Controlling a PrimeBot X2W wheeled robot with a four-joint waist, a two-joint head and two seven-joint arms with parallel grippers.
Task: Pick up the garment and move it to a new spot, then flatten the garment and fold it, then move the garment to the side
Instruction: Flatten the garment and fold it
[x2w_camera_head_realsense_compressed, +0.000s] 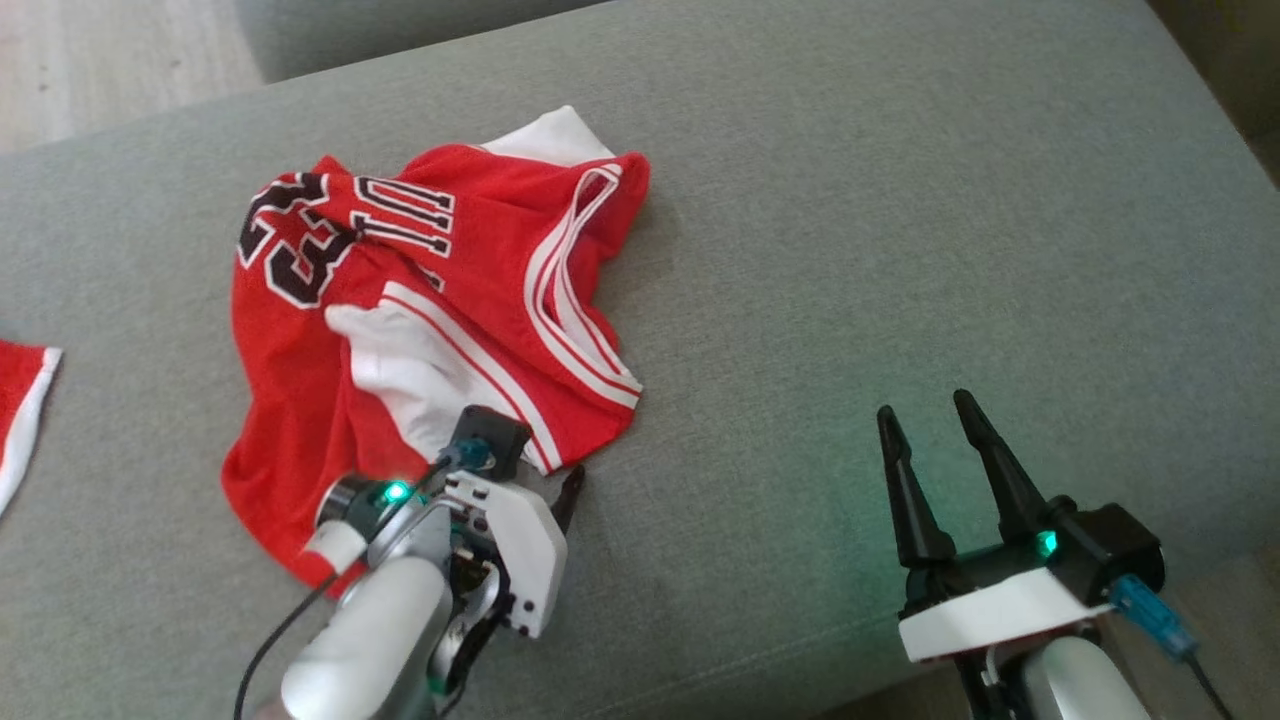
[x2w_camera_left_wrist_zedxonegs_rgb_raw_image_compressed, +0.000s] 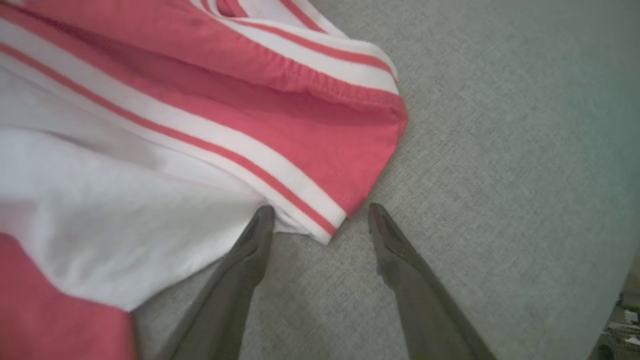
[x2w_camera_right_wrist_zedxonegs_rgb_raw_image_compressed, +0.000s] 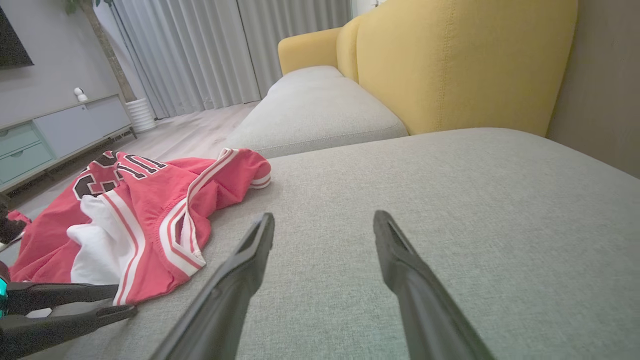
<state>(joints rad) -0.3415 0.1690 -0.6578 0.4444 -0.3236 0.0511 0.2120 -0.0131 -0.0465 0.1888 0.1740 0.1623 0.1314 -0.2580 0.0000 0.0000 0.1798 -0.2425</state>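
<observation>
One red-and-white jersey (x2w_camera_head_realsense_compressed: 400, 300) lies crumpled on the grey seat (x2w_camera_head_realsense_compressed: 850, 200), its number folded and only partly readable. There are two grippers. The left gripper (x2w_camera_left_wrist_zedxonegs_rgb_raw_image_compressed: 321, 215) is at the jersey's near hem corner, fingers spread to either side of it and clamping nothing. The right gripper (x2w_camera_head_realsense_compressed: 924, 405) hangs well to the jersey's right, fingers apart and empty. One more red-and-white cloth (x2w_camera_head_realsense_compressed: 20, 400), left of the jersey, is cut off by the frame.
</observation>
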